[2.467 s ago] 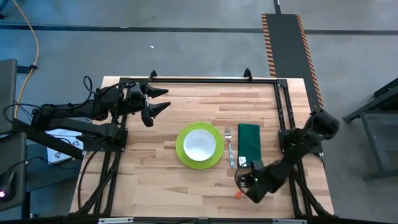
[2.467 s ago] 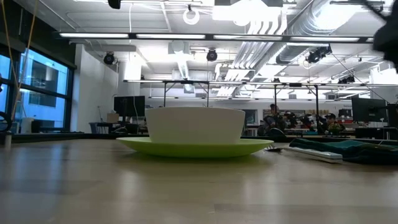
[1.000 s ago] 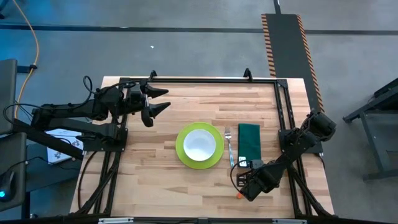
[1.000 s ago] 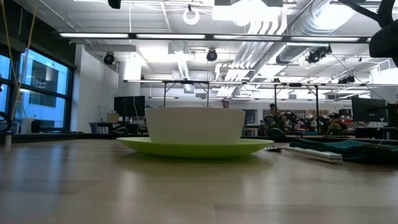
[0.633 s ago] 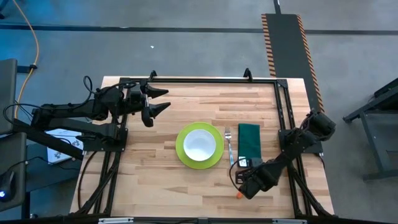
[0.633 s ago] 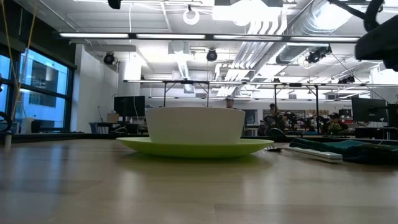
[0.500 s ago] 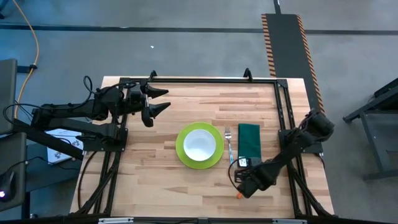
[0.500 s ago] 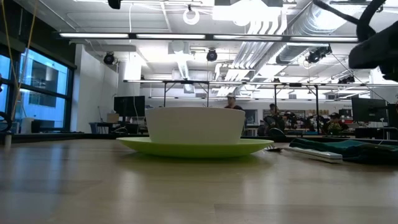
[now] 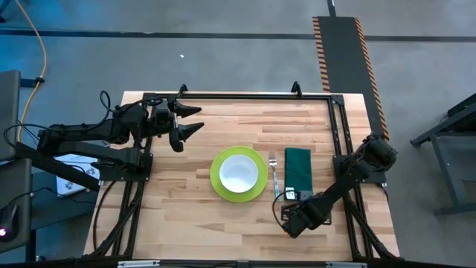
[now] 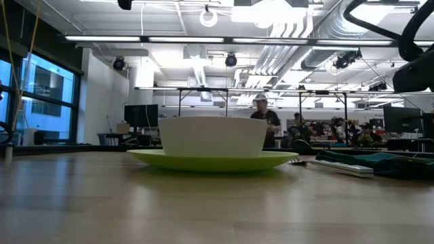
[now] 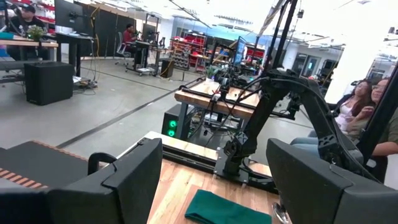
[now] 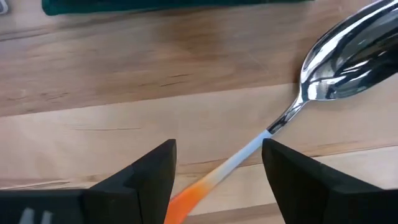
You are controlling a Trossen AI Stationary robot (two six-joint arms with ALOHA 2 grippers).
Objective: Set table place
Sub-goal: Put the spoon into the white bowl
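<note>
Since the earlier frame, the right tool (image 9: pixel 290 221) had crept left along the bench (image 9: pixel 193 216), its open fingers (image 12: pixel 140 174) straddling the spoon (image 12: pixel 336 59) near the napkin (image 9: pixel 298 167). Left tool (image 9: pixel 190 119) hung open at the far corner.

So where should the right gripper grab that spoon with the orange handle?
Grip the spoon by its thin handle, probably from straight above. It lies flat on the table, handle running between the right gripper's open fingers; the broad bowl would be harder to pinch.
</note>
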